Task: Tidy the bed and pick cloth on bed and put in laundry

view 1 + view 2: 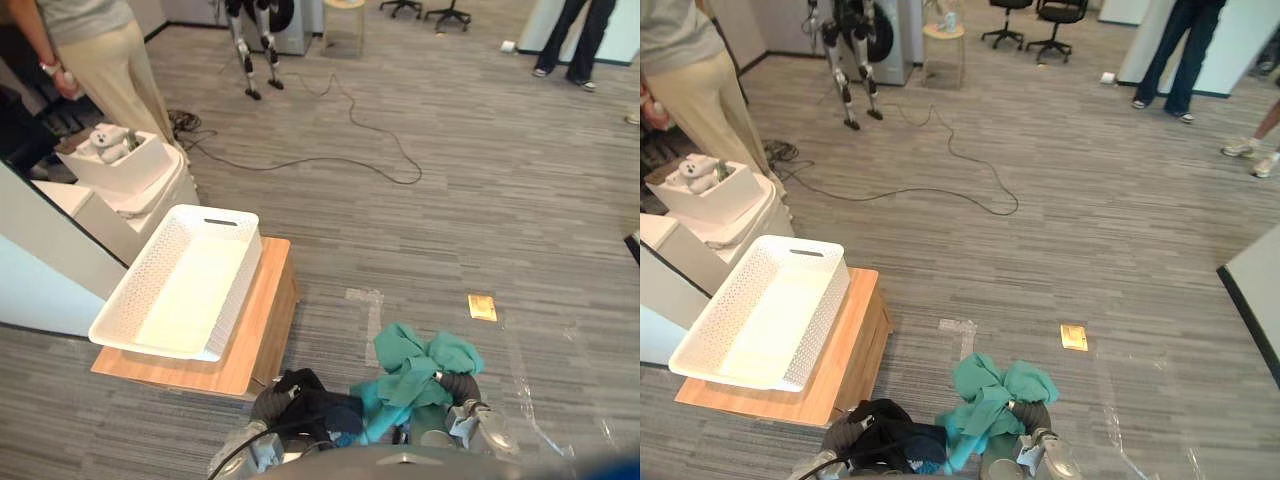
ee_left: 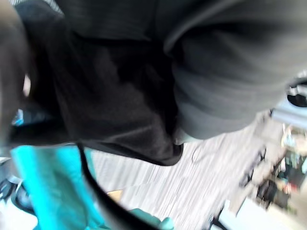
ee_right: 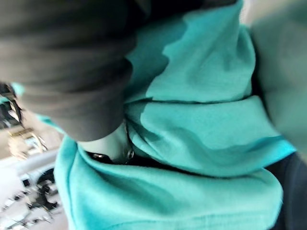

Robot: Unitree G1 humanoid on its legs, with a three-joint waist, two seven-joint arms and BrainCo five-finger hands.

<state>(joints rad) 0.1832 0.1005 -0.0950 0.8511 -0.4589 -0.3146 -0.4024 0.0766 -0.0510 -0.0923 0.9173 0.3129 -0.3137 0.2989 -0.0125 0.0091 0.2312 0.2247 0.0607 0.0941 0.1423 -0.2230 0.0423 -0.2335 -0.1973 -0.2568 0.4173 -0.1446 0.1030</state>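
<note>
Low in the left eye view, close against me, I hold a bunched teal cloth [image 1: 420, 360] and a black cloth [image 1: 315, 400] above the floor. My right hand [image 1: 458, 385] is under the teal cloth [image 3: 201, 120], with a finger curled into its folds. At my left hand [image 1: 272, 402] the black cloth [image 2: 105, 105] hangs from the grip and touches the teal one. The white perforated laundry basket [image 1: 235, 300] stands ahead to the left, empty, on a low wooden platform [image 1: 265, 330].
A white object [image 1: 40, 240] and a white box with a plush toy [image 1: 110, 145] lie left of the basket, with a person [image 1: 110, 60] standing behind them. A black cable [image 1: 380, 140] crosses the floor ahead. A small yellow tag [image 1: 482, 307] lies on the floor.
</note>
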